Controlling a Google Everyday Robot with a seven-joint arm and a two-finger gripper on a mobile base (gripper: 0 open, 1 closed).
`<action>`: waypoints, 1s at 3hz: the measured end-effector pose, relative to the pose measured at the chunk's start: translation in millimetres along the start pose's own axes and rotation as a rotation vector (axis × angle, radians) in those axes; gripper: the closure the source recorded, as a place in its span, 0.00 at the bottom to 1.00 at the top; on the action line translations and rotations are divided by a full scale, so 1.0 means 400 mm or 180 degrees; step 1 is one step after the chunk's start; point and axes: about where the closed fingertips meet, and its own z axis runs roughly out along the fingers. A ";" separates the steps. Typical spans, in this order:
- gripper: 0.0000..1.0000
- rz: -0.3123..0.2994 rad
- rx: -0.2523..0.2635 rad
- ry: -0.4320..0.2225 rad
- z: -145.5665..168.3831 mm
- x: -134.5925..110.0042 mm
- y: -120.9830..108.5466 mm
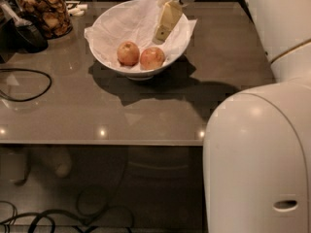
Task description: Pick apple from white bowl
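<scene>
The apple (pixel 152 58) is small and round, with pinkish-red skin, a paler yellowish patch on its upper side and a small dip at the stem. It lies inside the white bowl (pixel 104 57), low on the bowl's near side and right of its middle. It touches a second apple (pixel 128 53), which sits just to its left and looks rounder and more orange-yellow. Both rest on crumpled white paper (pixel 121 23) that lines the bowl and spills over its rim on the left and right.

The bowl is wide, deep and glossy, and stands on a small foot on a grey-brown table (pixel 97 110).

The gripper (pixel 163 33) is cream-coloured. It hangs tilted over the back right part of the bowl, its tip above the paper, just behind the apple and not touching it. Whether it is open or closed cannot be told.

Left of the bowl, at the table's far corner, stands a clear jar (pixel 43 11) filled with brown pieces. A black cable (pixel 24 84) loops on the table to the bowl's near left. The robot's white body (pixel 257 164) fills the space to the bowl's near right.
</scene>
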 end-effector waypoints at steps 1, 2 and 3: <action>0.21 -0.0014 -0.0066 0.0014 0.027 -0.009 0.004; 0.32 -0.0022 -0.0120 0.0039 0.052 -0.013 0.008; 0.31 -0.0019 -0.0150 0.0051 0.064 -0.010 0.009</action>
